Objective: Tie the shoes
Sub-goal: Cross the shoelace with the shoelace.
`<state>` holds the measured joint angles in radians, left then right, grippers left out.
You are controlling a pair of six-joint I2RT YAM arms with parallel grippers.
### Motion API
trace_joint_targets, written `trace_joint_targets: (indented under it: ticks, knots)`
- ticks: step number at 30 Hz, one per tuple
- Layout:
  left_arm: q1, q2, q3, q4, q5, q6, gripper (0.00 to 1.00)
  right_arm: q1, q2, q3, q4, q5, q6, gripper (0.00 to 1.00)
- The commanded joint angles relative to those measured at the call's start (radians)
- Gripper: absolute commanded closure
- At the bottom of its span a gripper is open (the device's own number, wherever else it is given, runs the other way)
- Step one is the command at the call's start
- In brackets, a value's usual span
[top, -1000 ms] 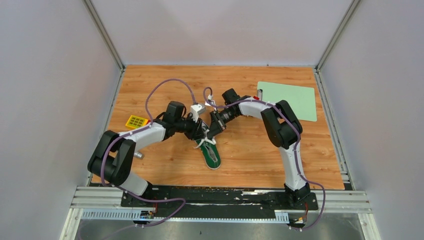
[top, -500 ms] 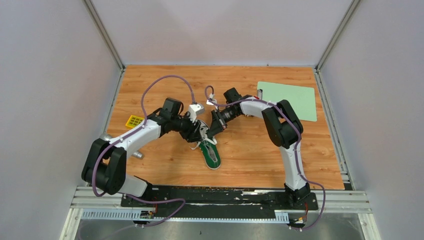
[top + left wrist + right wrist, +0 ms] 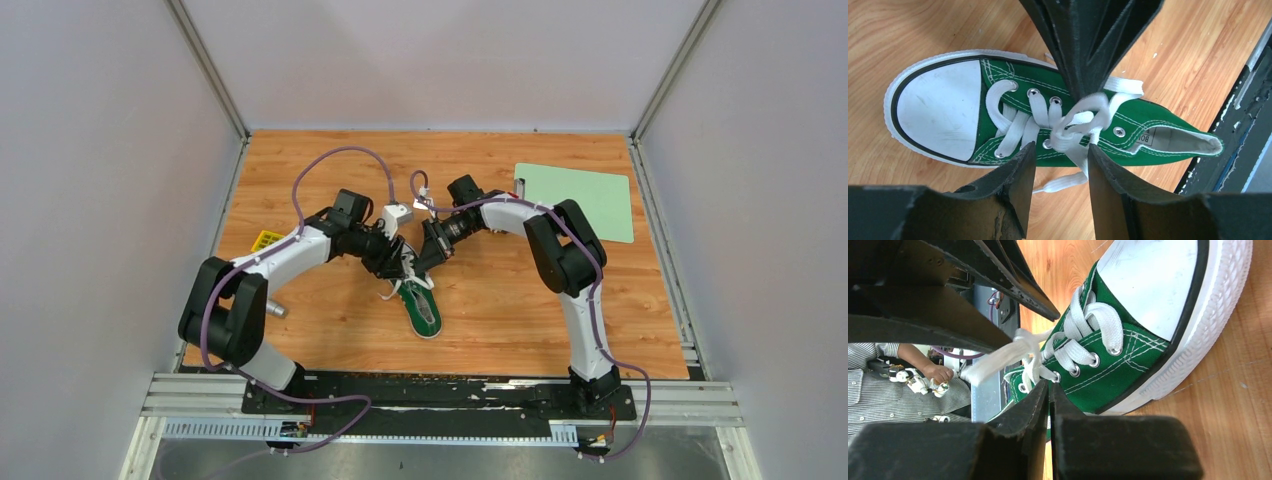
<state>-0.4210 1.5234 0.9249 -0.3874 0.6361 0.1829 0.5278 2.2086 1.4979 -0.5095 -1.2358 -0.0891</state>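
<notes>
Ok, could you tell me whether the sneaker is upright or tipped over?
Upright: the green sneaker sits sole-down on the table, laces facing up.

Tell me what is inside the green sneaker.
Through the heel opening of the green sneaker, only pale lining and a printed label show. The toe end is hidden beneath the canvas and the white laces.

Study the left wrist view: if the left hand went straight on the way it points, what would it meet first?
Probably the knotted white flat laces on the small green canvas sneaker, directly ahead of the open left hand; depth is unclear.
</notes>
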Motion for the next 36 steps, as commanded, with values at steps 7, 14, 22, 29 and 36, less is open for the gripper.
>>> trace_joint_targets:
  ticks: [7, 14, 22, 29, 36]
  knots:
    - [0.025, 0.053, 0.057, -0.045, 0.105, 0.016, 0.79, 0.003, 0.005, 0.064, 0.041, -0.03, 0.006, 0.9]
    - [0.025, 0.067, 0.064, -0.053, 0.144, 0.005, 0.79, 0.011, 0.008, 0.062, 0.043, -0.025, 0.008, 0.89]
    - [0.168, 0.194, 0.157, -0.199, 0.268, -0.094, 0.47, 0.006, -0.038, 0.026, 0.042, -0.009, 0.012, 0.87]
    - [0.186, 0.283, 0.202, -0.201, 0.34, -0.155, 0.43, 0.0, -0.064, 0.027, 0.041, 0.028, 0.021, 0.76]
    - [0.186, 0.304, 0.188, -0.147, 0.434, -0.225, 0.4, -0.003, 0.01, 0.138, 0.044, 0.026, 0.121, 0.62]
